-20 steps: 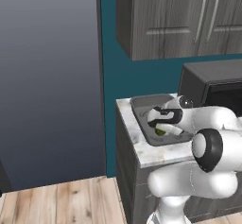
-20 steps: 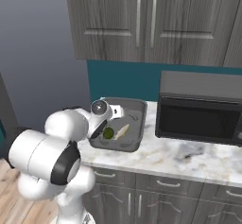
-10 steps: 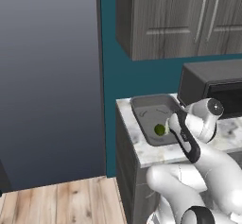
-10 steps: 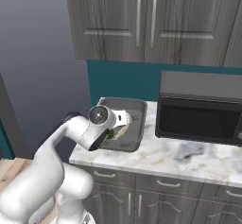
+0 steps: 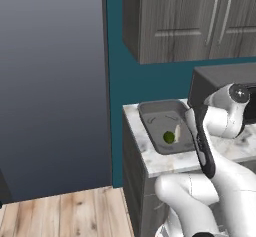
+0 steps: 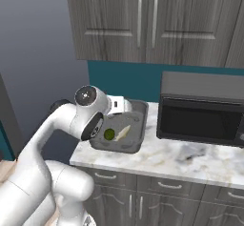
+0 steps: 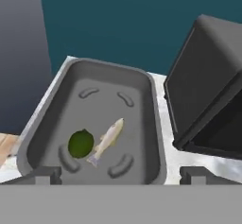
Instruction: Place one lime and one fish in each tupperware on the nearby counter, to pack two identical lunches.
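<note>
A dark grey rectangular tupperware [image 7: 156, 108] stands on the marble counter [image 6: 167, 159], at its left end. In the tupperware lie one dark green lime [image 7: 81, 143] and, touching its right side, a pale cream fish [image 7: 108, 139]. Both also show from the bases: lime [image 6: 109, 134], fish [image 6: 123, 132], lime [image 5: 169, 137], fish [image 5: 177, 131]. My gripper [image 7: 120, 176] is open, drawn back above the tupperware's near rim. Its fingertips [image 7: 45, 175] stand wide apart with nothing between them.
A black microwave [image 6: 200, 116] stands on the counter just right of the tupperware [image 6: 117, 148], close to its rim. A teal wall rises behind them, with grey wall cabinets [image 6: 147, 22] overhead. Left of the counter's end the wooden floor [image 5: 65, 213] lies open.
The arm has swung and lifted the hand back from over the tupperware. The lime and the cream fish stay inside it. The jaws remain open.
</note>
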